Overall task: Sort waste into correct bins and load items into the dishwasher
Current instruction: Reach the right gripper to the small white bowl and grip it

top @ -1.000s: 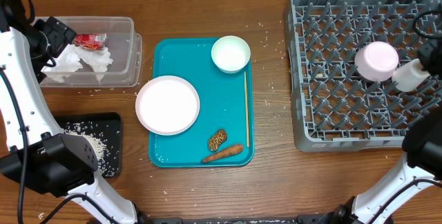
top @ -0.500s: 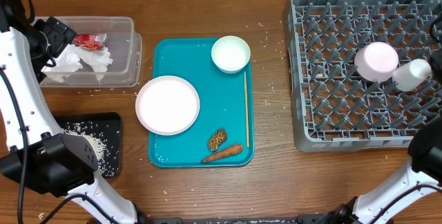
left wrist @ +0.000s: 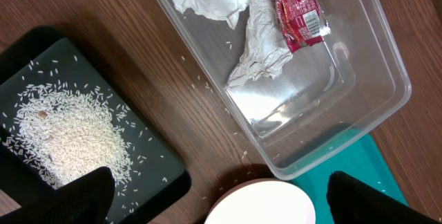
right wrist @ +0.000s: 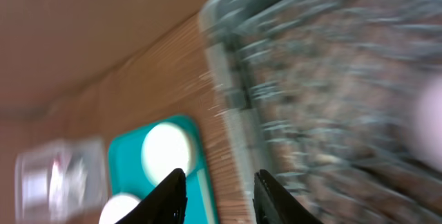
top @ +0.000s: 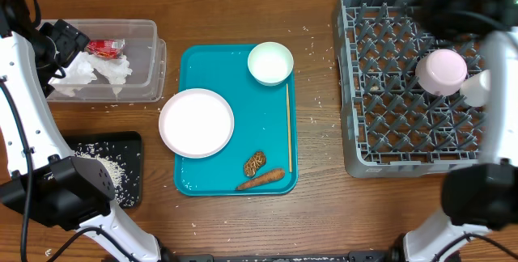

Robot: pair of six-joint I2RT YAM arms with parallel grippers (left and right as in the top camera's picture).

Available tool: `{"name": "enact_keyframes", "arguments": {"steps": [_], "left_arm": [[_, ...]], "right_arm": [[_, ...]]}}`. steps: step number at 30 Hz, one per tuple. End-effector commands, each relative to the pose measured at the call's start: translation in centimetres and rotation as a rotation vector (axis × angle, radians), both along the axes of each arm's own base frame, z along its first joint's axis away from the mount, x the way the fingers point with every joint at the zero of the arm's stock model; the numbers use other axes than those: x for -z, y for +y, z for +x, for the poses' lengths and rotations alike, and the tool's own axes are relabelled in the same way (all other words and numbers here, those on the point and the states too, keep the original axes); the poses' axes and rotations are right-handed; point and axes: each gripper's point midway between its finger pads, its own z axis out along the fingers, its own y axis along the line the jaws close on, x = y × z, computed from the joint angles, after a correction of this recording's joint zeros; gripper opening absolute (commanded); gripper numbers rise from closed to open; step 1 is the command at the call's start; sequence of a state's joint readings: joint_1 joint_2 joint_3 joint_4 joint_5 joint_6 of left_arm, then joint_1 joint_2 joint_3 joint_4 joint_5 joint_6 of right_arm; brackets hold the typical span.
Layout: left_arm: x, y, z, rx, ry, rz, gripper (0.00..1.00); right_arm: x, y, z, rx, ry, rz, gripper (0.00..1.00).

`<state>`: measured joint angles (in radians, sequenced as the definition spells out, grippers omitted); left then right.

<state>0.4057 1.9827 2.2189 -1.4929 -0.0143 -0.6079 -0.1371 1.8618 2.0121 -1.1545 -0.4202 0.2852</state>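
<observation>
My right gripper (right wrist: 219,196) is open and empty over the grey dishwasher rack (top: 388,76); the right arm (top: 473,7) is a dark blur at the rack's far side. A small white cup (top: 476,88) lies in the rack beside an upturned pink bowl (top: 441,69). The large plate (top: 197,122) and the bowl (top: 270,62) rest on the teal tray (top: 235,92), with a carrot stick (top: 261,180) and a biscuit (top: 255,162). The clear tub (left wrist: 359,58) holds a napkin (left wrist: 259,41) and a red wrapper (left wrist: 297,10). Rice (left wrist: 65,131) lies on the black tray (left wrist: 159,175). My left gripper (left wrist: 221,200) hangs wide open above them.
A thin wooden stick (top: 289,126) lies along the teal tray's right side. Loose rice grains are scattered on the wooden table (top: 320,100) between tray and rack. The left arm's white links (top: 24,116) run down the table's left edge.
The right gripper has opened and left the cup lying in the rack. The right arm has swung from the rack's right edge toward its far side. The left arm has not moved.
</observation>
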Motion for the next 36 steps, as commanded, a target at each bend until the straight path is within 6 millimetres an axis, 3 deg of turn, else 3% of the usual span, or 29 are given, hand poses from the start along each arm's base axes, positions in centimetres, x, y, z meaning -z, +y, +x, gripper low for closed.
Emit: {"name": "enact_keyframes", "arguments": {"steps": [1, 3, 8, 15, 20, 27, 33, 36], "left_arm": [[-0.6, 0.0, 0.2, -0.014, -0.021, -0.001, 1.00], [-0.6, 0.0, 0.1, -0.014, -0.021, -0.001, 1.00], [-0.6, 0.0, 0.2, -0.014, -0.021, -0.001, 1.00], [-0.6, 0.0, 0.1, -0.014, -0.021, -0.001, 1.00], [-0.6, 0.0, 0.2, -0.014, -0.021, -0.001, 1.00], [-0.6, 0.0, 0.1, -0.014, -0.021, -0.001, 1.00], [-0.6, 0.0, 0.2, -0.014, -0.021, -0.001, 1.00], [-0.6, 0.0, 0.2, -0.014, -0.021, -0.001, 1.00]], "right_arm": [[2.1, 9.1, 1.1, -0.202, -0.010, -0.048, 0.47], [3.7, 13.5, 1.4, -0.273, -0.012, -0.094, 0.60], [9.7, 22.6, 1.1, -0.399, 0.002, -0.252, 0.75], [17.5, 29.3, 0.0, -0.470, 0.019, -0.445, 0.76], [21.1, 30.2, -0.2, -0.472, 0.019, -0.580, 0.76], [22.0, 29.5, 0.2, -0.469, 0.026, -0.611, 0.75], [22.6, 30.6, -0.6, -0.519, 0.054, -0.533, 0.56], [23.3, 31.0, -0.9, -0.533, 0.067, -0.527, 0.54]]}}
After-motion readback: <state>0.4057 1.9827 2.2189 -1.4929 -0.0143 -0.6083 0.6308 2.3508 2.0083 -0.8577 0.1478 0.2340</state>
